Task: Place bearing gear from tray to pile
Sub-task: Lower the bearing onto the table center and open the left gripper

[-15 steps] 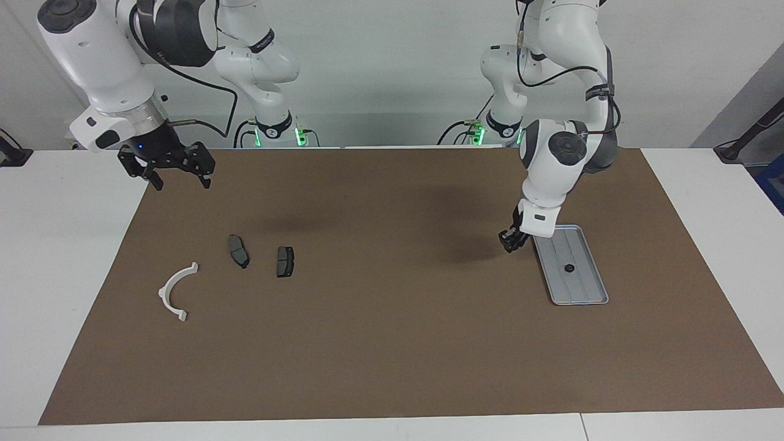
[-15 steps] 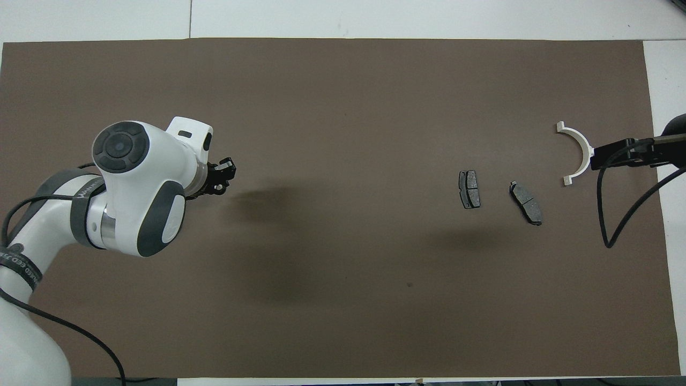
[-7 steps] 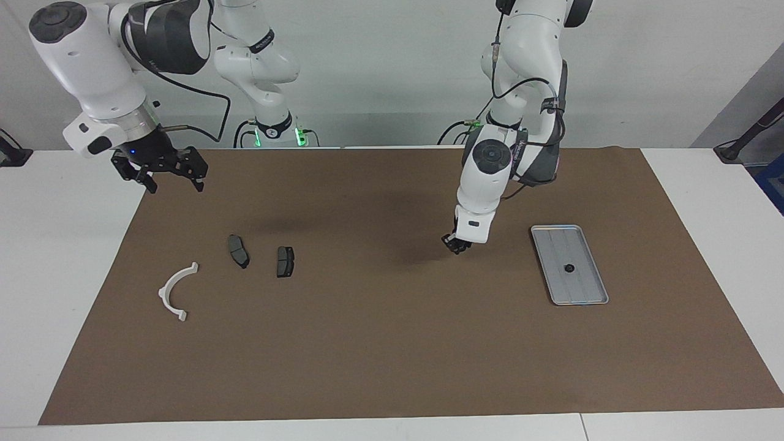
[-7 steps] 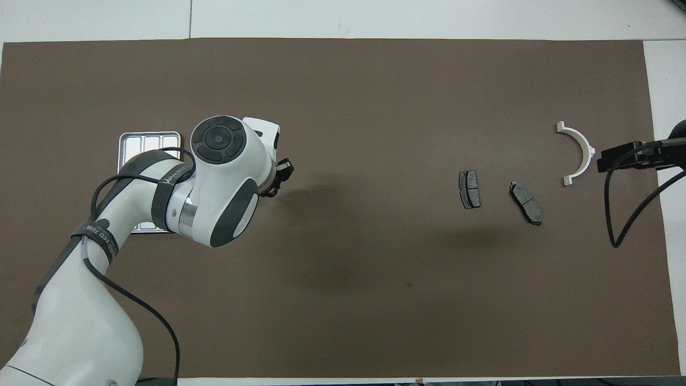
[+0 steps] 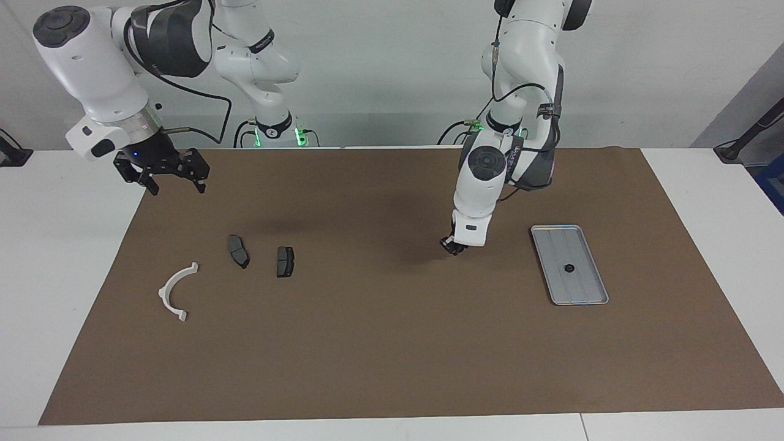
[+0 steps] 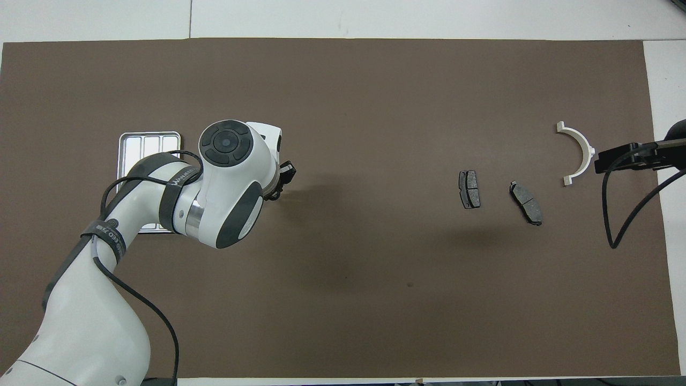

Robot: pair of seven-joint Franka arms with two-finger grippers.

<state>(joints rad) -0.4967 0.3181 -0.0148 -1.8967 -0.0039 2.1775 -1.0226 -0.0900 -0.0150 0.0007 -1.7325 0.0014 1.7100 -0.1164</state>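
The silver ribbed tray (image 5: 589, 289) lies toward the left arm's end of the brown mat, with a small black bearing gear (image 5: 568, 268) in it. In the overhead view my left arm covers most of the tray (image 6: 149, 141). My left gripper (image 5: 454, 247) hangs low over bare mat between tray and pile; what it holds, if anything, is hidden. The pile is two dark brake pads (image 5: 238, 251) (image 5: 285, 261) and a white curved bracket (image 5: 163, 293). My right gripper (image 5: 164, 177) waits open above the mat's edge, over nothing.
The brown mat (image 5: 380, 355) covers most of the white table. From above, the brake pads (image 6: 469, 189) (image 6: 526, 202) and bracket (image 6: 584, 150) lie spread apart, the right gripper (image 6: 616, 158) beside the bracket, the left gripper (image 6: 284, 179) near the tray.
My left gripper swung from the tray's edge out over the mat toward the pile, and is still moving. The gear in the tray has not moved. The right gripper shifted only slightly.
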